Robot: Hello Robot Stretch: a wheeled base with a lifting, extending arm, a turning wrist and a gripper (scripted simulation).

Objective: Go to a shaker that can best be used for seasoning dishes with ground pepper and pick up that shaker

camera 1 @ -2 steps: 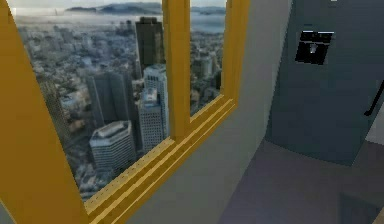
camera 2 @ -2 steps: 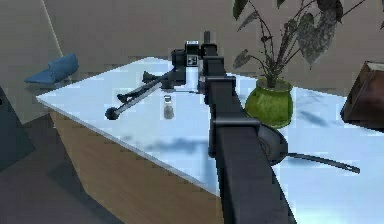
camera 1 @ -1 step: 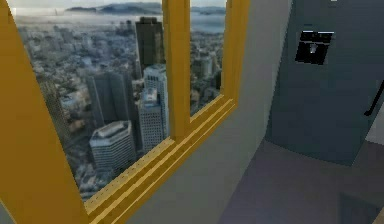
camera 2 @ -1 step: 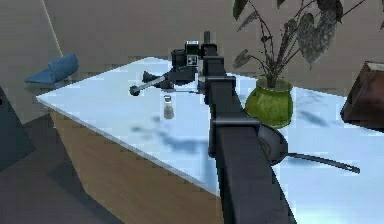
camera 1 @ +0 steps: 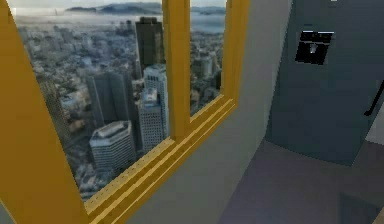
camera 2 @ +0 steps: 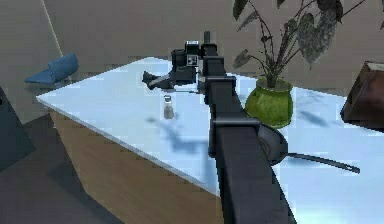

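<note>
Bench [camera 2: 110, 112] w/ small shaker [camera 2: 169, 108] near claw [camera 2: 156, 80]; can't tell if claw holds anything. Green pot [camera 2: 268, 104] w/ leafy plant [camera 2: 292, 35] beside arm [camera 2: 240, 150]. Yellow-framed window [camera 1: 177, 60] ahead.

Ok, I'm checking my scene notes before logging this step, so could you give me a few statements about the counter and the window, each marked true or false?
1. A small pale shaker stands upright on the countertop. True.
2. The plant grows in a red pot. False: the plant's pot is green.
3. The window has a yellow frame and looks out on city towers. True.
4. In the arm side view the shaker stands right of the arm. False: it stands left of the arm, just below the gripper in the picture.
</note>
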